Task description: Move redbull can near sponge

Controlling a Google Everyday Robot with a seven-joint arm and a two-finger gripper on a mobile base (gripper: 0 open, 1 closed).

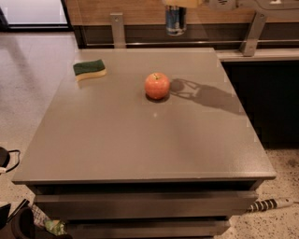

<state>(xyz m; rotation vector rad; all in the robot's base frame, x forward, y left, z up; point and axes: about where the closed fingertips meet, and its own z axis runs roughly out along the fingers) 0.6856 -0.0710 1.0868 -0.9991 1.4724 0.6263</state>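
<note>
The redbull can [175, 21] hangs in the air at the top middle of the camera view, well above the far edge of the grey table [140, 140]; only its lower part shows. My gripper [182, 3] is shut on the can, its pale fingers cut off by the top edge. The sponge [89, 69], dark green over yellow, lies on the table's far left. The can is high and to the right of the sponge, far from it.
A red apple [157, 85] stands on the table between sponge and can. The arm's shadow [205, 95] falls right of the apple. A wooden wall with metal posts [117, 28] runs behind the table. Cables lie on the floor at the left.
</note>
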